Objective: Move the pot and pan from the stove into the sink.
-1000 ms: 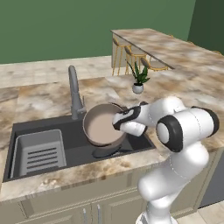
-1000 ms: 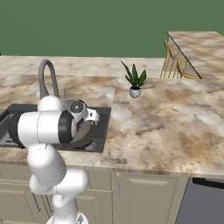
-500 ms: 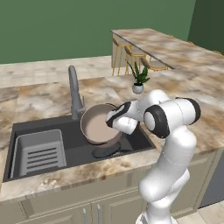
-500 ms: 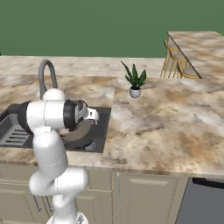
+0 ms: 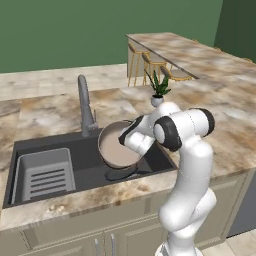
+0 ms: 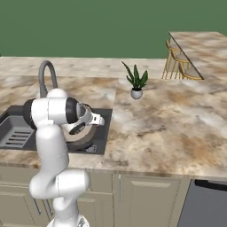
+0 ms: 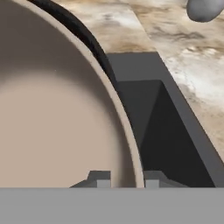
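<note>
Over the sink [image 5: 90, 160], the arm bends low, its gripper [image 7: 125, 179] pinched on the tilted pot's [image 5: 117, 146] rim above the pan [image 5: 122, 173].

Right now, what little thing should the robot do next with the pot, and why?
Probably keep hold and lower it further. Its fingertips pinch the rim of the pot, which still hangs tilted inside the sink, over the pan.
</note>
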Controlling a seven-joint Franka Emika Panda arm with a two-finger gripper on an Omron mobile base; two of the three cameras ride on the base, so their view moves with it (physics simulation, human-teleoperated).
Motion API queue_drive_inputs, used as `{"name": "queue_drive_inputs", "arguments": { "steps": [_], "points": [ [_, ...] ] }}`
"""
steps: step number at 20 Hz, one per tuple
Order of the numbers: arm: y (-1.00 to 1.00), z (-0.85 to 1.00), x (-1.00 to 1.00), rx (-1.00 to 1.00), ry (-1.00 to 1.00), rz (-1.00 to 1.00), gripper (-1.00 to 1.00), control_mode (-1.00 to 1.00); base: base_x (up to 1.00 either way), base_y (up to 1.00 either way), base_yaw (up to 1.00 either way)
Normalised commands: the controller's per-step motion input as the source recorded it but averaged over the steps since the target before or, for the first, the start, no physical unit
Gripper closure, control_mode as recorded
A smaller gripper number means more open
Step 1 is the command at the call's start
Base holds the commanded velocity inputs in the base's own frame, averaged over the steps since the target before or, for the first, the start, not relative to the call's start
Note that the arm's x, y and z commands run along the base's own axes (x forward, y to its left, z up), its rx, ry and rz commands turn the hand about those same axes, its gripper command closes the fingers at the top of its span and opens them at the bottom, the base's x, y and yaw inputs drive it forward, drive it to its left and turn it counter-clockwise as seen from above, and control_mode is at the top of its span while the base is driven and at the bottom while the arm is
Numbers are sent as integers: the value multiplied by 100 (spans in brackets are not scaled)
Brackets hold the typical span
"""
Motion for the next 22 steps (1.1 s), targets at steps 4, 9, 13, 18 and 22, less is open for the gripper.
{"name": "queue_drive_inputs", "arguments": {
  "steps": [4, 9, 13, 18, 22],
  "points": [
    [0, -41, 17, -4, -2, -4, 100, -100, 0, 0, 0],
    [-1, -18, 0, 0, -3, 0, 100, -100, 0, 0, 0],
    [0, 0, 0, 0, 0, 0, 100, -100, 0, 0, 0],
    [0, 21, 2, 2, 0, -2, -100, -100, 0, 0, 0],
    [0, 74, 3, 2, 1, -5, -100, -100, 0, 0, 0]
  ]
}}
